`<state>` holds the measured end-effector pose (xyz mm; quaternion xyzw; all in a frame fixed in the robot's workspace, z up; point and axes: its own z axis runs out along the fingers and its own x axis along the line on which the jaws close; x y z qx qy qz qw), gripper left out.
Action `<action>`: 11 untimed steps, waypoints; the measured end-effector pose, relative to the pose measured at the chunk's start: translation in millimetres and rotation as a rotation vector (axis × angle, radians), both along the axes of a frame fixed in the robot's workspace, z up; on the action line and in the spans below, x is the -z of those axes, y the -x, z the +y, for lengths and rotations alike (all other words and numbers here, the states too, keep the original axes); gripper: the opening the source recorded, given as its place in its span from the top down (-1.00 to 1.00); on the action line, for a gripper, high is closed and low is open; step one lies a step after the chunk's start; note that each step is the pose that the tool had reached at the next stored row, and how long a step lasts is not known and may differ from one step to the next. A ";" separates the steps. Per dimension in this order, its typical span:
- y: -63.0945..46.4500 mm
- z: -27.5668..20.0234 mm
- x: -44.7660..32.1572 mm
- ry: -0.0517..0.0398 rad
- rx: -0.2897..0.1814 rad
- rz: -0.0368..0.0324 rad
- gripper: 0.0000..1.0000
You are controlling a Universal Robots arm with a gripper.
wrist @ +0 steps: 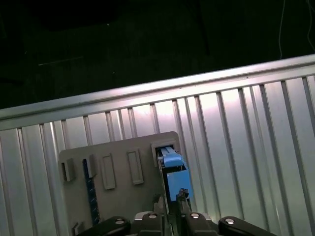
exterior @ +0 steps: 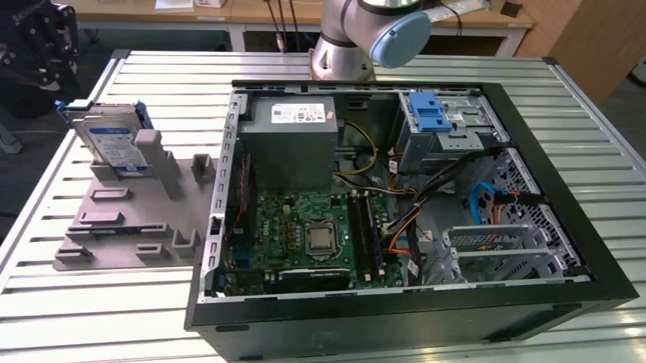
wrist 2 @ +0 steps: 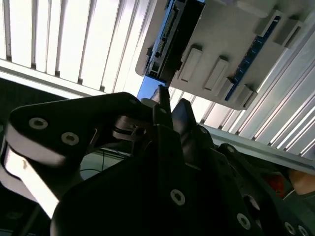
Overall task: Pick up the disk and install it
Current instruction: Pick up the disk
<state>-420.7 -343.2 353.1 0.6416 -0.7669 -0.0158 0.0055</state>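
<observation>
- While the disk stands upright in its holder, outside the case on the exterior view's left, no step looks done yet.
- The gripper hovers near the disk, clear of it, with its fingers a little apart and empty.
- By my judgement, both the pickup and the fitting into the case's cage remain.

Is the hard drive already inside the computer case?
No, the disk stands on edge in a gray holder on the table, at the exterior view's left of the open computer case.
</observation>
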 end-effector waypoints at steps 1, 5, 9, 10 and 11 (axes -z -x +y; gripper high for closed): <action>0.0 0.0 0.8 0.0000 -0.018 0.0000 0.54; 0.0 0.1 5.2 0.0000 -0.078 -0.0003 0.18; 0.3 0.6 10.0 0.0001 -0.116 -0.0003 0.18; 0.3 1.7 10.4 0.0001 -0.124 -0.0002 0.18; 0.3 2.6 10.9 0.0000 -0.130 -0.0003 0.18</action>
